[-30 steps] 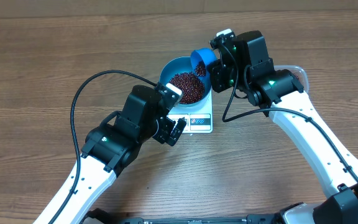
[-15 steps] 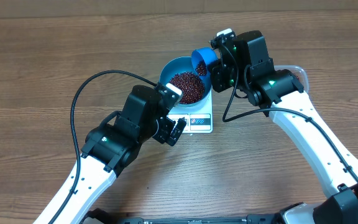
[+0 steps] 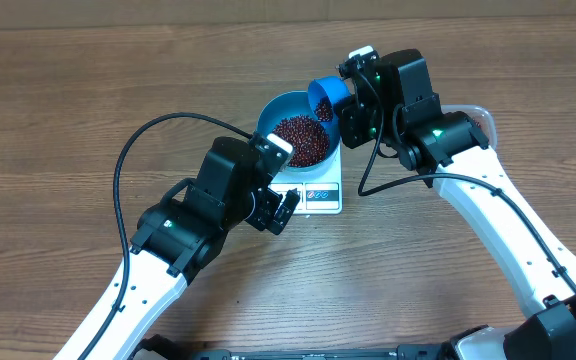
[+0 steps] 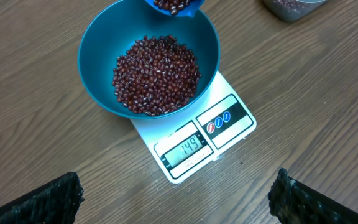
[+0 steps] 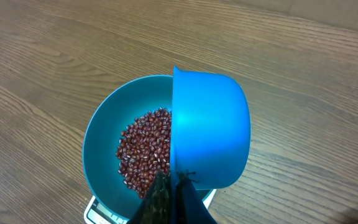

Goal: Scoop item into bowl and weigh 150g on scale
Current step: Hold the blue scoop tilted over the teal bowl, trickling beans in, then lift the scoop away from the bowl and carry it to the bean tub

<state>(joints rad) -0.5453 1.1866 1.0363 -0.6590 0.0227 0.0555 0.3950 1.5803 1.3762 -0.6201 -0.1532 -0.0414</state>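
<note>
The blue bowl [image 3: 273, 112] [image 4: 98, 56] [image 5: 101, 146] stands on the white scale [image 3: 326, 196] [image 4: 229, 127], holding a heap of dark red-brown beans [image 3: 300, 139] [image 4: 156, 74] [image 5: 143, 149]. The display [image 4: 185, 149] reads 149. My right gripper [image 3: 345, 112] [image 5: 173, 180] is shut on the handle of a small blue scoop [image 3: 325, 97] [image 5: 210, 134], tilted over the bowl's far-right rim, with beans still in it [image 4: 171, 6]. My left gripper [image 3: 278, 212] [image 4: 176, 199] stands open just in front of the scale, nothing between its fingers [image 4: 45, 199].
A clear plastic tub [image 3: 478, 118] [image 4: 291, 7] with more beans sits behind the right arm, mostly hidden. Bare wooden table [image 3: 58, 110] surrounds the scale. A black cable [image 3: 133, 150] loops from the left arm.
</note>
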